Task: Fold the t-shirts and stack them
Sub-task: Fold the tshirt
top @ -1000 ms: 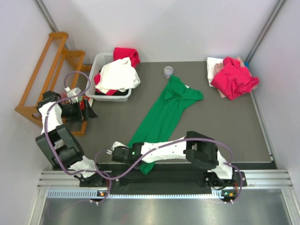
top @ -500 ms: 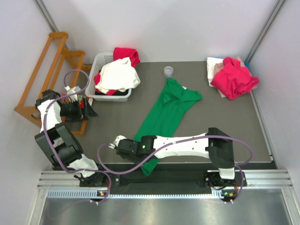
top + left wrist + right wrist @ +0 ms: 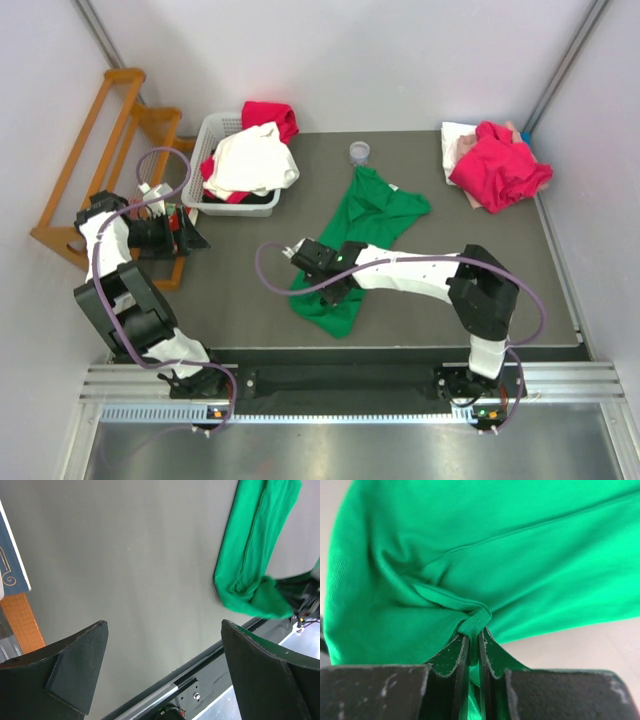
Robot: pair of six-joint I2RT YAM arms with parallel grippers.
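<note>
A bright green t-shirt [image 3: 385,215] lies lengthwise in the middle of the dark table, its near end bunched up [image 3: 325,305]. My right gripper [image 3: 318,268] is over that near end and is shut on a pinched fold of the green t-shirt [image 3: 475,622]. My left gripper [image 3: 185,235] hangs open and empty over the table's left side. Its view [image 3: 165,670] shows the green shirt [image 3: 255,555] far off. A magenta-red t-shirt [image 3: 495,165] lies crumpled on white [image 3: 455,135] and pale pink [image 3: 468,148] ones at the back right.
A white plastic basket [image 3: 212,135] at the back left holds a white shirt [image 3: 250,160] and a red one [image 3: 272,115]. A small clear cup [image 3: 360,152] stands by the green shirt's far end. A wooden rack [image 3: 110,150] stands left of the table.
My right gripper has moved from the table's front edge back and to the right, drawing the green shirt's near end with it so that it bunches. The left arm has hardly moved.
</note>
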